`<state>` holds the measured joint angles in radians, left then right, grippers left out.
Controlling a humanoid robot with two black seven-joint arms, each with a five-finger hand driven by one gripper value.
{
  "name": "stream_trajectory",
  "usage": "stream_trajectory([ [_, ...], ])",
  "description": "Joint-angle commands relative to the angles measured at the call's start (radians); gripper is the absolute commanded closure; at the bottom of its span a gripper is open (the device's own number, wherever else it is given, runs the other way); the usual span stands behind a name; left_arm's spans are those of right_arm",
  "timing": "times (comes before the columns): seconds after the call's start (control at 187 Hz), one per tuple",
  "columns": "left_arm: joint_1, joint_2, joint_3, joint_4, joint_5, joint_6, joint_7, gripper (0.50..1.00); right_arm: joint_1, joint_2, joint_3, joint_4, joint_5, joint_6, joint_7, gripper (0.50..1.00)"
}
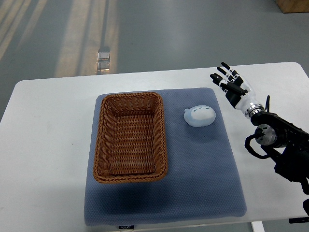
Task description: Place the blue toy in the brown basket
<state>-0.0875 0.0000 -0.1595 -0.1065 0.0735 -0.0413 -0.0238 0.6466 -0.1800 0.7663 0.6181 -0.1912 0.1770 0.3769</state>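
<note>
You have the blue toy point(199, 116) lying on the blue-grey mat point(203, 169), just right of the brown basket point(131, 137) and apart from its rim. The basket sits on the left half of the mat, its long side running near to far, with nothing inside. Your right hand point(231, 83) hovers over the white surface point(43, 145) at the far right, beyond the mat's corner and well clear of the toy. Its fingers point(221, 73) are spread and extended, holding nothing. The dark forearm enters from the right edge.
</note>
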Motion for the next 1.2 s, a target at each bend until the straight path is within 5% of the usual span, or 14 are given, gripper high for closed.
stream_trajectory([
  [0.0,0.0,0.0,0.005,0.001,0.003,0.0,0.001,0.5,0.001,0.002,0.002,0.002,0.001,0.003,0.0,0.589],
  [0.636,0.0,0.0,0.002,-0.001,0.003,0.0,-0.001,0.5,0.019,-0.015,-0.007,0.0,-0.013,0.001,-0.001,0.587],
  [1.193,0.0,0.0,0.002,0.001,0.003,0.0,-0.002,0.5,0.038,-0.012,-0.009,0.003,-0.304,-0.007,0.005,0.589],
])
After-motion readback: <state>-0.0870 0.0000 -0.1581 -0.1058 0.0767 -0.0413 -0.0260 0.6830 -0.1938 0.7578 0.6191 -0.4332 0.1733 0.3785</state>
